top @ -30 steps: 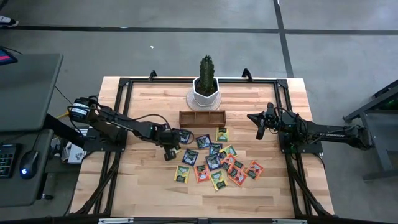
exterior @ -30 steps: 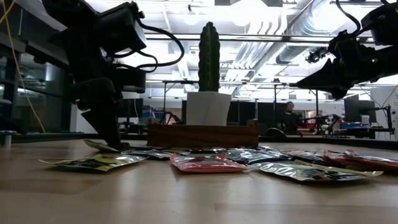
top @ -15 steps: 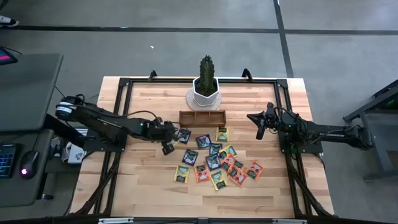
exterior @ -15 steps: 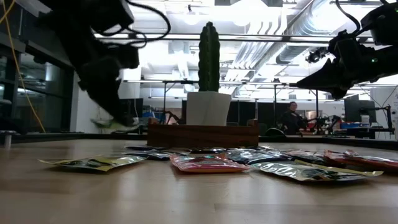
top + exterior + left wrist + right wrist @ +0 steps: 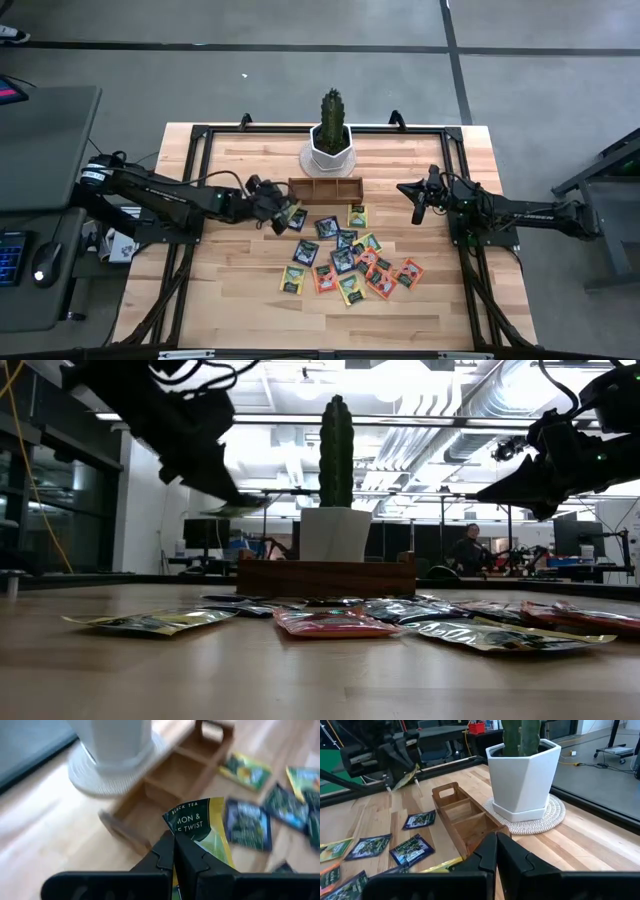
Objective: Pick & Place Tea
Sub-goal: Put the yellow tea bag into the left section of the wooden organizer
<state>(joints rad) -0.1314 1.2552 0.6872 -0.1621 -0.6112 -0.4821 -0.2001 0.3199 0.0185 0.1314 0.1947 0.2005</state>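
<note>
My left gripper is shut on a yellow-green tea sachet, which it holds in the air by the left end of the brown wooden tray. In the low view that sachet sits well above the table. Several other tea sachets, yellow-green, dark blue and orange-red, lie flat on the table in front of the tray. My right gripper hovers shut above the table's right side with nothing in it. My left gripper pinches the sachet's edge between its two fingertips. The fingers slant downward, coming from the table's left side. The sachet sticks out beyond the fingertips, printed face up and nearly level, clear of the table.
A cactus in a white pot stands on a woven mat just behind the tray. A black metal frame runs along the table's edges. Bare wood lies in front of the sachets and at the table's left.
My left gripper has risen from the table with the yellow-green sachet and gone toward the far edge, up to the tray's left end. It has tipped from pointing steeply down to a shallower slant. The sachet, which lay on the table, now hangs clear of it.
</note>
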